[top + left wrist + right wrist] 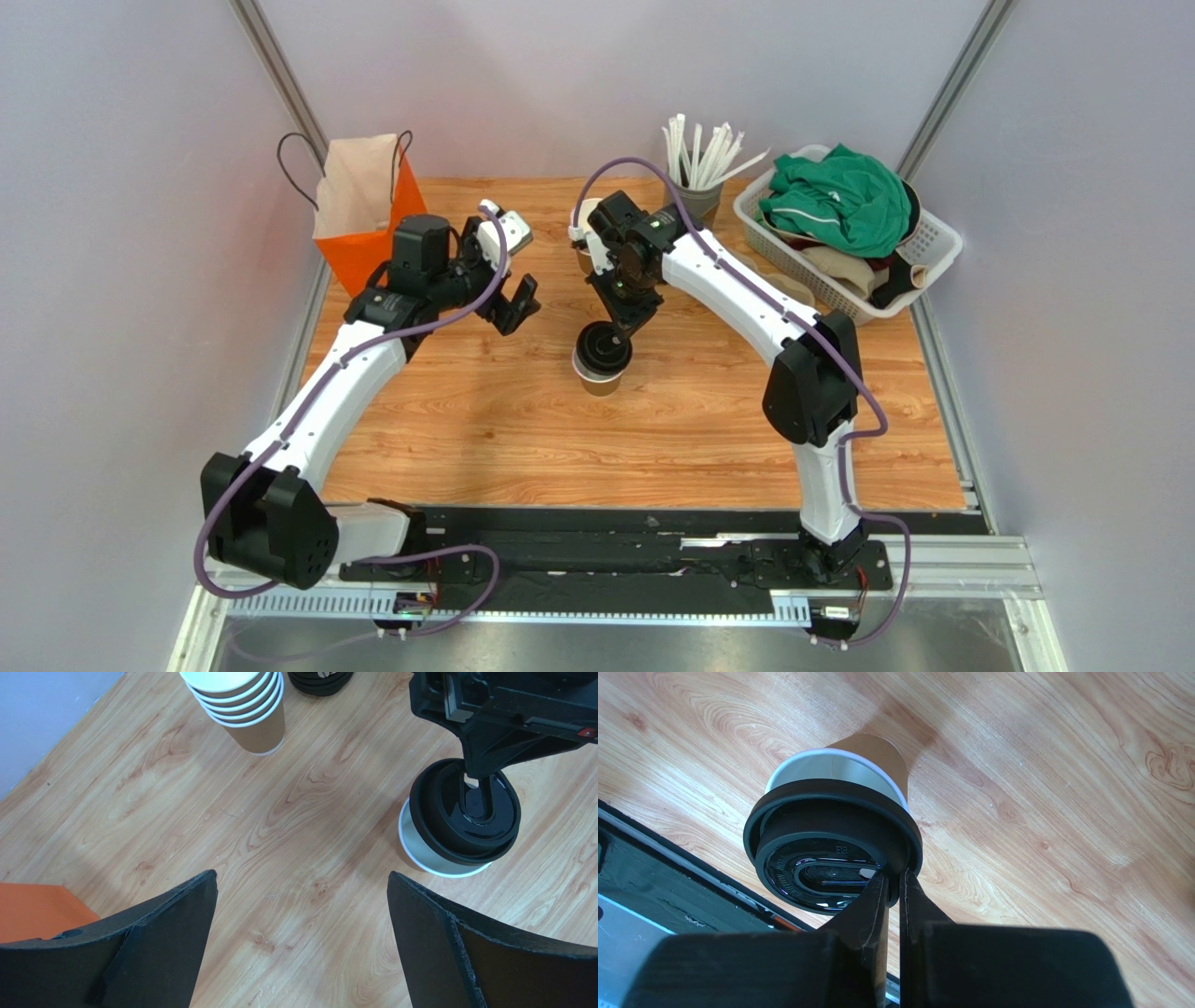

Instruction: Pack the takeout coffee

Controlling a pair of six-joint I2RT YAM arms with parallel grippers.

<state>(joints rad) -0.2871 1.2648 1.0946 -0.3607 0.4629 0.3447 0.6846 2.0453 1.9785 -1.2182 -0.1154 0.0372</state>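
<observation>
- Orange bag (368, 210): far left of the table (701, 420), upright, mouth open.
- Left gripper (302, 875): jaws spread wide with nothing between them, over bare wood just right of the bag.
- Takeout coffee (602, 375): stands mid-table. Its black lid (833, 847) lies askew over it, white rim showing on one side.
- Right gripper (894, 885): clenched on the lid's edge.
- Basket (940, 252): far right, green cloth (838, 196) heaped on top.
</observation>
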